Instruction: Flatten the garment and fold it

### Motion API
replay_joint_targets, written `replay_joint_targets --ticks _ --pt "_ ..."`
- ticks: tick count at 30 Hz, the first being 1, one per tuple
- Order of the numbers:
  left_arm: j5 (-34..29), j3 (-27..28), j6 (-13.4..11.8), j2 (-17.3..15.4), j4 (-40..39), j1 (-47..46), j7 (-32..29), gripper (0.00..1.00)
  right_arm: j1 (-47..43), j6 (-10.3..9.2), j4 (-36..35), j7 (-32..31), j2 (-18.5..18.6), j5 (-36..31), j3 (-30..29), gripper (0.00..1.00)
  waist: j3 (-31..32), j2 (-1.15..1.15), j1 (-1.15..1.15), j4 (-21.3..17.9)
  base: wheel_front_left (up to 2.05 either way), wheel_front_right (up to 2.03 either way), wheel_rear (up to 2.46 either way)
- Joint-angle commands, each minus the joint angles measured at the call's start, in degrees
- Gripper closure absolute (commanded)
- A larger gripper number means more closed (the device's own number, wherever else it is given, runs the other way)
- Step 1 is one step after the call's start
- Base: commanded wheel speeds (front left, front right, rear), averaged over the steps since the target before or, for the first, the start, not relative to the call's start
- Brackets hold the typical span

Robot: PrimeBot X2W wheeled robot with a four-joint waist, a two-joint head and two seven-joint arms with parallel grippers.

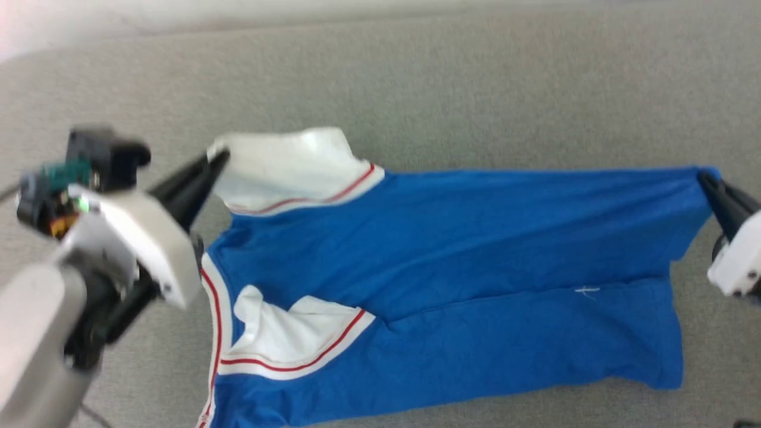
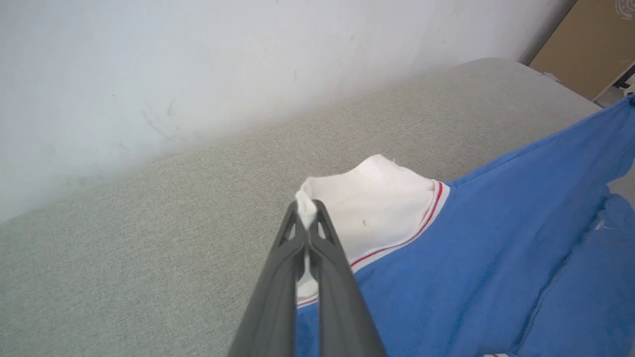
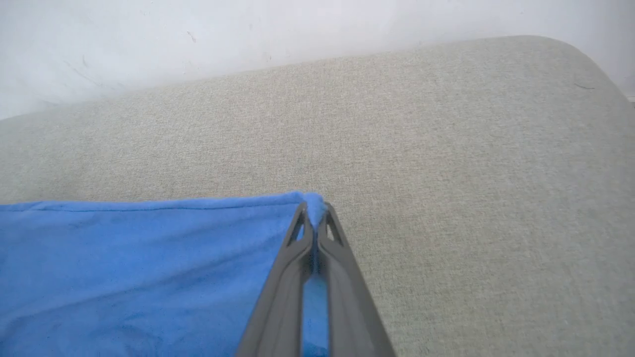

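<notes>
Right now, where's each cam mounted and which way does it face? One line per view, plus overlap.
Head view: on the head, facing forward and down at the garment on the grey surface; left gripper and pale forearm at left, right gripper at right edge.
Left wrist view: on the left wrist, facing along its shut fingers, which pinch the white sleeve, toward the wall.
Right wrist view: on the right wrist, along its shut fingers pinching a blue corner, toward the wall.
Shared: head and left wrist views both show that sleeve.
</notes>
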State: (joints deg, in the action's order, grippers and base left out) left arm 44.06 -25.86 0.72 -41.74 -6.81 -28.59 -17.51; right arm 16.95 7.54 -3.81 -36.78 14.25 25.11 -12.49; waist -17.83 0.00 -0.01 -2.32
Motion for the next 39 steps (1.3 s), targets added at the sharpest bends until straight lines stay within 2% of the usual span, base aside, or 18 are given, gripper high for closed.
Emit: replay_joint_targets --ticks 1,9,17,21,30,31,32,33,34,35,36,39 --pt "1.0 0.7 -0.9 -0.9 -1.9 3.3 0.8 1.0 -2.3 -0.05 -0.9 1.0 -0.5 0.8 -0.3 1.0 3.1 0.0 0.01 1.5 0.0 0.0 0.0" --pt "6.1 0.5 -3.6 -2.2 -7.0 17.3 1.2 1.0 -11.1 -0.05 -1.8 2.5 -1.6 4.2 -0.3 1.0 6.0 0.0 0.01 2.4 0.0 0.0 0.0" --pt "9.6 0.0 -5.5 -2.9 -7.2 27.3 1.8 1.0 -17.3 -0.05 0.3 3.6 -1.7 4.5 -1.2 1.0 7.3 0.0 0.01 2.8 0.0 0.0 0.0" --pt "10.2 -1.1 -5.7 -1.8 -6.3 28.9 1.8 1.0 -18.3 -0.05 2.5 4.3 -2.5 3.8 -1.1 1.0 7.8 0.0 0.01 2.7 0.0 0.0 0.0" --pt "9.3 -3.5 -5.0 3.9 2.1 26.5 4.4 1.0 -16.9 -0.05 10.5 7.0 -4.2 1.1 1.3 0.98 8.2 0.0 0.01 2.3 0.0 0.0 0.0" --pt "9.2 -3.8 -5.0 4.4 3.3 26.1 4.4 0.91 -16.5 -0.05 11.3 7.3 -4.2 1.0 1.5 0.72 8.2 0.0 0.01 2.2 0.0 0.0 0.0" --pt "9.0 -4.2 -4.9 4.7 4.4 25.8 4.3 0.8 -16.1 -0.05 12.1 7.8 -4.3 0.9 1.6 0.12 8.1 0.0 0.01 2.1 0.0 0.0 0.0" --pt "8.8 -4.4 -4.9 5.1 5.4 25.5 4.3 0.67 -15.7 -0.05 12.8 8.2 -4.4 0.9 1.4 0.0 8.1 0.0 0.01 2.0 0.0 0.0 0.0" --pt "8.6 -4.4 -5.3 5.5 6.3 25.2 4.6 0.55 -15.3 -0.05 13.4 8.7 -4.6 0.8 1.2 0.0 8.0 0.0 0.01 1.9 0.0 0.0 0.0" --pt "8.2 -4.5 -5.5 5.7 6.9 25.0 4.9 0.23 -14.9 -0.05 13.8 9.2 -4.7 0.8 1.3 0.0 8.0 0.0 0.01 1.8 0.0 0.0 0.0" --pt "8.2 -4.4 -5.6 6.2 7.1 25.0 5.5 0.0 -14.7 -0.05 13.9 9.7 -4.8 1.0 1.2 0.0 8.0 0.0 0.01 1.7 0.0 0.0 0.0" --pt "7.9 -2.9 -6.9 7.1 6.5 25.3 8.5 0.0 -14.9 -0.05 12.7 10.9 -4.7 1.8 0.7 0.0 8.2 0.0 0.01 1.7 0.0 0.0 0.0"
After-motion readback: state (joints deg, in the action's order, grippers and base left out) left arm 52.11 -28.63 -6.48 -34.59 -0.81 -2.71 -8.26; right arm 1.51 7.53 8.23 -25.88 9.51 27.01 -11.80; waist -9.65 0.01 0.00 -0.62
